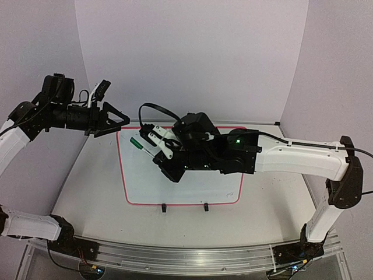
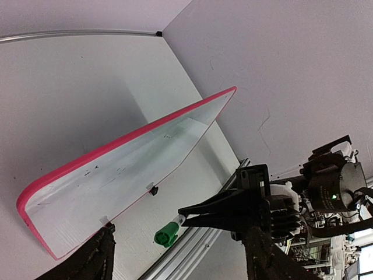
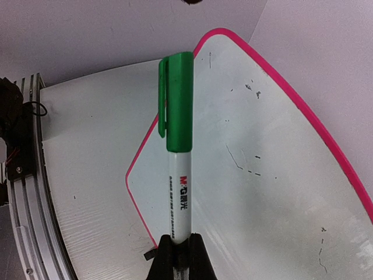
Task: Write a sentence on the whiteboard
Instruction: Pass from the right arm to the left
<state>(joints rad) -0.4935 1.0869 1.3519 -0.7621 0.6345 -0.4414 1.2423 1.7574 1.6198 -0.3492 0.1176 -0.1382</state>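
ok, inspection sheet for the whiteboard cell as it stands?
surface: pale table, whiteboard flat on it.
job's things: whiteboard pink-framed, two black clips on near edge, no writing, faint specks only; marker capped green.
clutter: nothing seen.
grippers: right gripper shut on marker barrel above board; left gripper open, empty, near board's far-left corner.
cables: black cable loops over right wrist.
surroundings: plain white backdrop; metal rail at near edge.

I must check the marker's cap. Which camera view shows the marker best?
The right wrist view: the marker is large and sharp, green cap on, held by the right gripper. The top view shows the marker small; the left wrist view shows only its cap end.
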